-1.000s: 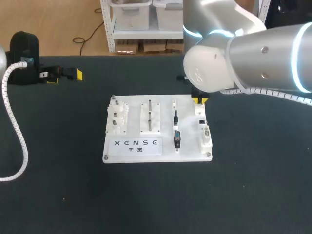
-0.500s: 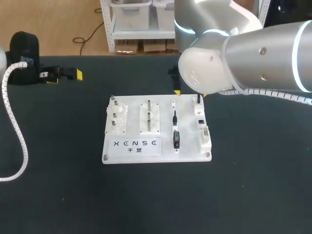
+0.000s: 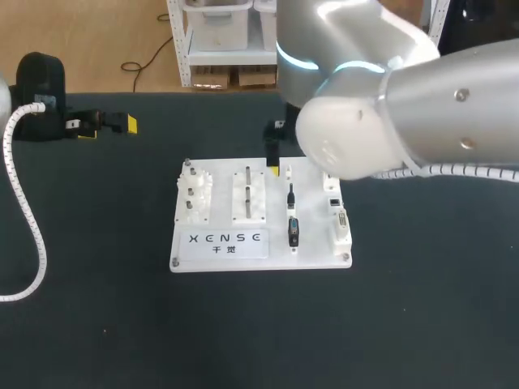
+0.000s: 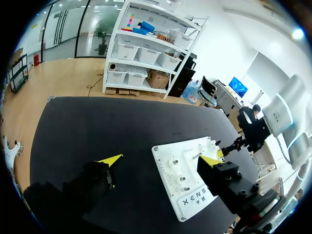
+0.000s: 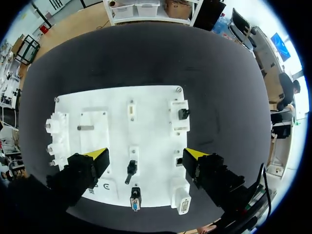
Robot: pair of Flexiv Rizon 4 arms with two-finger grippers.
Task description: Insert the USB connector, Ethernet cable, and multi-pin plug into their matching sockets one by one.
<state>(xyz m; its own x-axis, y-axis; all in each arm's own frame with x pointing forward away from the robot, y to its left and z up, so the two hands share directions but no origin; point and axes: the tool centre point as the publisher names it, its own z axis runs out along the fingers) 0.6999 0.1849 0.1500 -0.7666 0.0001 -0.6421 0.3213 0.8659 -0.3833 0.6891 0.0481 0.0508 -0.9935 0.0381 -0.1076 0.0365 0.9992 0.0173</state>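
Right claw [image 5: 146, 155] hangs spread wide above the white board [image 5: 151, 97], with nothing between its fingers. Ahead of one finger, the far socket block [image 5: 182, 115] shows a dark plug seated in it. The small holder [image 5: 130, 108] ahead of the claw looks vacant, so I'd call one insertion done.

Two to go. A slim black connector [image 5: 130, 171], USB or Ethernet, I can't tell which, lies right under the claw. The multi-pin plug [image 5: 135, 201] sits just behind it, nearer the wrist. Their targets, the small socket [image 5: 179, 161] and the multi-pin socket [image 5: 183, 204], line up beside that same finger.

As for room, the peg fixtures [image 5: 85, 127] stand by the other finger, and the board's near edge is close behind the plugs. The dark table [image 3: 422, 308] runs broad all round the board. Left claw [image 4: 161, 160], wide and empty too, sits well apart from the board.
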